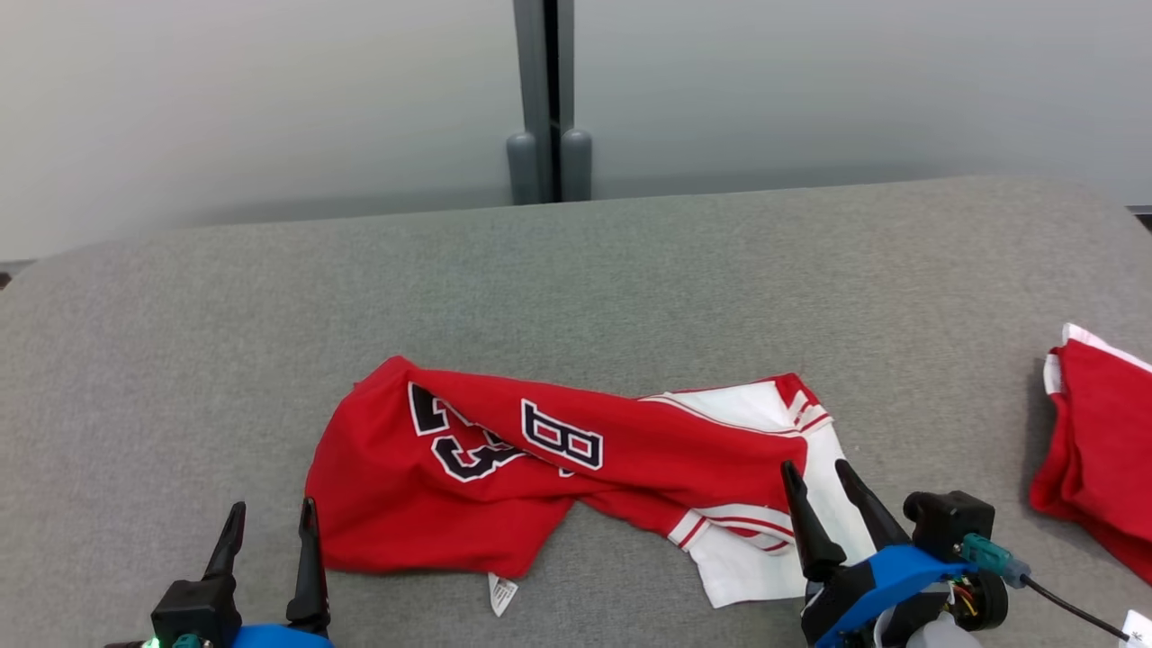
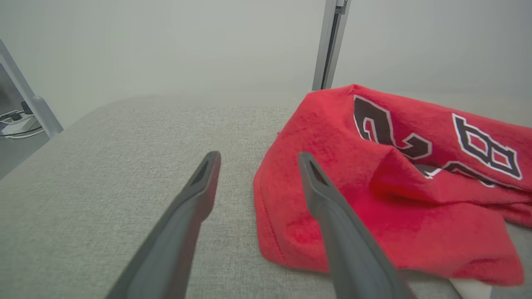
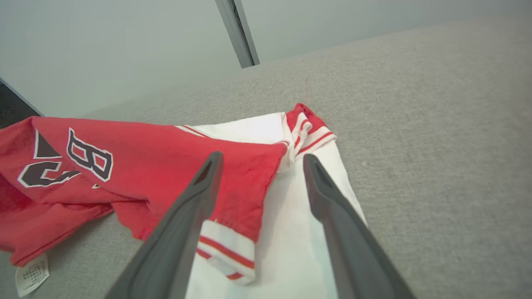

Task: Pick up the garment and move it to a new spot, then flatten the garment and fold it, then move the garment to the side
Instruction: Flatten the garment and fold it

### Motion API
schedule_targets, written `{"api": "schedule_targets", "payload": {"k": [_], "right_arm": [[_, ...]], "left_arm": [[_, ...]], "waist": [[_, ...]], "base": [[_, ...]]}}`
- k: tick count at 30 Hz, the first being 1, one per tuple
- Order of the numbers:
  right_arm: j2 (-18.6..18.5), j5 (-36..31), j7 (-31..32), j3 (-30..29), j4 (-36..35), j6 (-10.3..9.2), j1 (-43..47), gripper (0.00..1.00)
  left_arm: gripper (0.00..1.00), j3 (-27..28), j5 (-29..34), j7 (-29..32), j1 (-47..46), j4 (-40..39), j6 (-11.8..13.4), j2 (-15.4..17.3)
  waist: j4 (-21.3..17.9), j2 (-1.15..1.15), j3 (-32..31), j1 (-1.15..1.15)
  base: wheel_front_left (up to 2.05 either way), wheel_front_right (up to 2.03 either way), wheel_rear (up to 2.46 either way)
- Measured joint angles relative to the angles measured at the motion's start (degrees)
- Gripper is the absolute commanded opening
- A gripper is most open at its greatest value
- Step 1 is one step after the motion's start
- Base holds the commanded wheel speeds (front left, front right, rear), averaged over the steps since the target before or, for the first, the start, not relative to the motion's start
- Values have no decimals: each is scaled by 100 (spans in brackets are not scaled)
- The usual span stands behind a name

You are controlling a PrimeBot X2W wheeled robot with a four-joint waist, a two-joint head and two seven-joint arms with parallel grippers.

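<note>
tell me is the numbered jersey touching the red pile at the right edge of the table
Apart. The head view shows a bare strip of grey table between the jersey and the red pile.

Folded red cloth [image 1: 1100,450] on grey table [image 1: 630,288]

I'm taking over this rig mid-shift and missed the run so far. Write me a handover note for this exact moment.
The left end effector is open and empty, at the left edge of the garment.
The right end effector is open and empty, over the garment's white end.
The garment, a red and white jersey, lies twisted and rumpled near the front of the grey table. Another red cloth lies at the table's right edge.
Done: nothing shows as finished; whether the first move was made cannot be told.
Left: flatten the garment, fold it, move it aside.
</note>
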Motion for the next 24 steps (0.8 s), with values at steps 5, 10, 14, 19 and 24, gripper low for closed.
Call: {"api": "schedule_targets", "payload": {"k": [5,10,14,19,24], "right_arm": [[3,477,1,54,554,0,-334,100],[0,799,0,126,744,0,-608,97],[-1,893,1,170,898,0,-842,0],[-1,500,1,-93,428,0,-1210,0],[-8,-352,1,-458,-131,0,-1855,0]], "left_arm": [[100,-13,-8,0,-102,9,-36,70],[100,-12,-26,0,-166,-5,-47,107],[100,-32,-44,0,-266,-7,-58,130],[100,-81,-86,0,-352,3,-75,116],[100,-190,-140,0,-381,51,-77,63]], "waist": [[205,0,193,0],[337,0,377,0],[405,0,486,0],[450,0,551,1],[535,0,529,1]], "base": [[0,0,0],[0,0,0],[0,0,0],[0,0,0],[0,0,0]]}}
